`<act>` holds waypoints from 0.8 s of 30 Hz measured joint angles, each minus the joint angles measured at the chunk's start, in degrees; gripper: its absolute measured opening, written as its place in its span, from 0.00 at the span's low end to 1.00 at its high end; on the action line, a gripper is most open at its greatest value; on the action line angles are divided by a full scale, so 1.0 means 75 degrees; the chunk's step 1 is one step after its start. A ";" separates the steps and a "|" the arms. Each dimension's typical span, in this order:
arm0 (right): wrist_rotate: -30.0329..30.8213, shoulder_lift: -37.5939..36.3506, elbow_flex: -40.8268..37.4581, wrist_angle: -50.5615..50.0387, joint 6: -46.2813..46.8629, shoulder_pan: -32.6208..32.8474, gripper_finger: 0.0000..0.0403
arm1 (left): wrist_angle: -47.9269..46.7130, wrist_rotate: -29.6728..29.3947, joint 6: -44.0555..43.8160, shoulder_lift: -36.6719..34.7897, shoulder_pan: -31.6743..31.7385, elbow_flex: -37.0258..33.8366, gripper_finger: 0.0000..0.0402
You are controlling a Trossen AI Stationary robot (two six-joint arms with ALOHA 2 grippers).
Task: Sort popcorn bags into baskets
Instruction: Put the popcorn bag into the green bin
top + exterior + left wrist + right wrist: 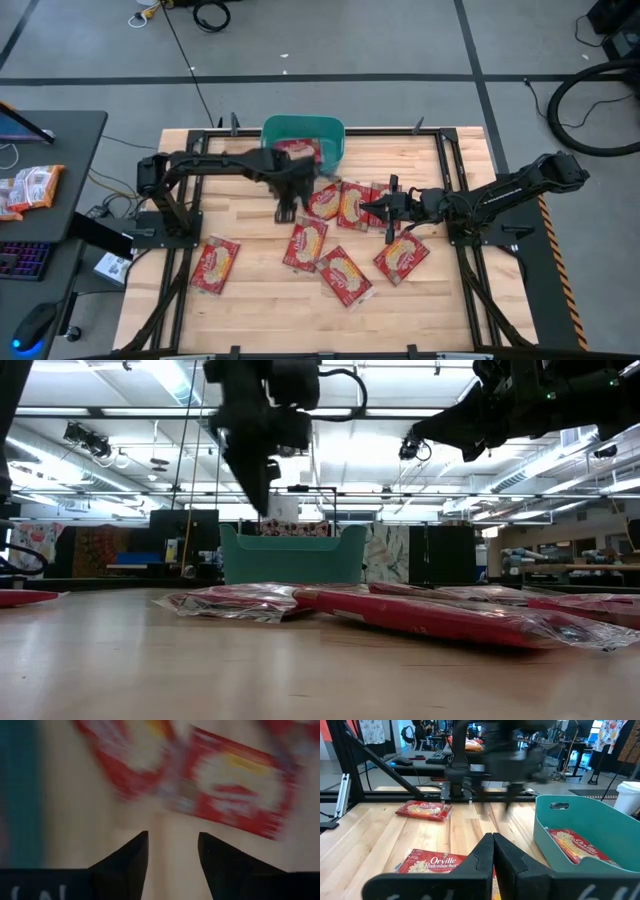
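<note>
The teal basket (303,133) stands at the table's far edge with one red popcorn bag (577,845) lying in it. Several more red bags lie flat on the wood: a cluster (350,205) just in front of the basket, others nearer (305,243) (345,276) (402,257), and one off to the left (215,263). My left gripper (172,837) hangs open and empty above the table beside the cluster (288,208), fingers pointing down. My right gripper (493,837) is shut and empty, raised above the cluster's right side (368,208) and facing the left arm.
A black metal frame (450,160) borders the table. A side desk on the left holds an orange-and-white packet (30,188), a keyboard and a mouse. Bare wood lies along the near edge (270,320). Cables run across the floor beyond the table.
</note>
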 joint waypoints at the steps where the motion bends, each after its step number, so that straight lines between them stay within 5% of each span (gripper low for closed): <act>1: 0.0000 0.0000 0.0001 -0.0007 -0.0001 0.0000 0.03 | -0.0211 0.0249 -0.0310 0.0000 -0.0152 -0.0001 0.42; 13: -0.0012 0.0000 0.0002 -0.0008 0.0004 0.0000 0.03 | -0.1517 0.0919 -0.2453 0.0003 -0.2111 -0.1666 0.37; 24: -0.0015 0.0000 0.0000 0.0072 -0.0010 0.0000 0.03 | -0.1725 0.2469 -0.3941 -0.0098 -0.2984 -0.3725 0.35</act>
